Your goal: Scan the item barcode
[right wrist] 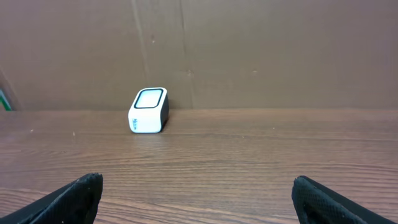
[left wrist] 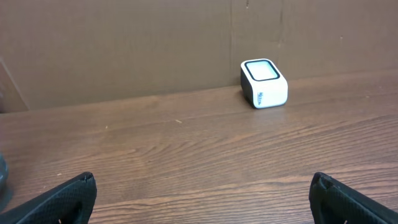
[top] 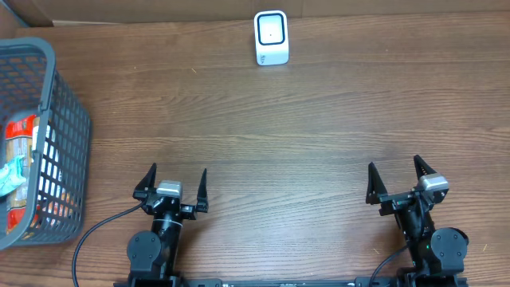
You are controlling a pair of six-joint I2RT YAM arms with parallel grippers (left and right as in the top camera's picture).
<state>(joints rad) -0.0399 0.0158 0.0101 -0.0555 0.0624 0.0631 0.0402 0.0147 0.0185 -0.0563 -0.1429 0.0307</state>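
Left claw (top: 178, 170) and right claw (top: 394, 163) gape empty; packets (top: 20, 131) in basket (top: 68, 119) leftward seem light, crinkly: pinch an edge.

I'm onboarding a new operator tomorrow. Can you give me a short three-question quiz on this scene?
1. True or false: the left pincer grips an item.
2. The white scanner is: A) lying by the near edge; B) standing at the far edge of the table; C) held in the air.
3. Fill in: the packaged items lie in the grey ____.
Key: 1 false; 2 B; 3 basket.
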